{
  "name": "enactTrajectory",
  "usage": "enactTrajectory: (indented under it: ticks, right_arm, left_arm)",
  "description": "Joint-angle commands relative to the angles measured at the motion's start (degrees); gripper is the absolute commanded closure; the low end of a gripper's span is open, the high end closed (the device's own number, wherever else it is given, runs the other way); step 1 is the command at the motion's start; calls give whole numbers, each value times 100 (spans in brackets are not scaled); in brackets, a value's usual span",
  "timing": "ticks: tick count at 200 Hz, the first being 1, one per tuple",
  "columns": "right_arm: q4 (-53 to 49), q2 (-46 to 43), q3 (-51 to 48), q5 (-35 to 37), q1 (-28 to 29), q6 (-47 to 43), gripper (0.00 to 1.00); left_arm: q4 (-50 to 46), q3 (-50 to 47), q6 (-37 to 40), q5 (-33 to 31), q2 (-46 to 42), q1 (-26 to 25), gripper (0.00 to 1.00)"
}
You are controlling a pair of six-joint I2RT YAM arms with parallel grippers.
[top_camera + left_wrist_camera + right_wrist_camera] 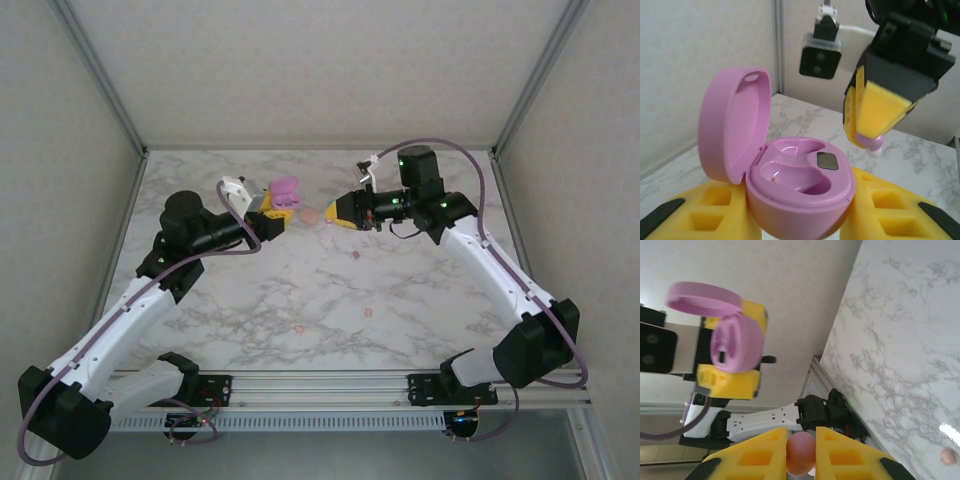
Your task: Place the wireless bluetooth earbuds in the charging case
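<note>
R hand pinches pinkish earbud, just right of and slightly above the open purple case that L hand grips; both wells empty.

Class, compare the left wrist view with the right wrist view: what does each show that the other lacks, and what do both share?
Left wrist view: the right arm's camera. Right wrist view: the left arm's camera and a loose bud on the table. Both: the open purple case in the left tool, and the right tool pinching a pinkish bud.
</note>
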Motion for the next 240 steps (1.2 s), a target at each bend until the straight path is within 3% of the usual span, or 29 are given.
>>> enactTrajectory:
  ticks: [1, 47, 240]
  right_arm:
    - [180, -240, 303, 238, 149, -205, 83]
    - [354, -353, 495, 455, 297, -372, 83]
    - [714, -50, 514, 735, 486, -287, 83]
  left_arm:
    - [141, 120, 258, 226, 106, -141, 79]
    - [77, 248, 486, 421, 290, -319, 80]
    - [218, 502, 21, 711, 513, -507, 79]
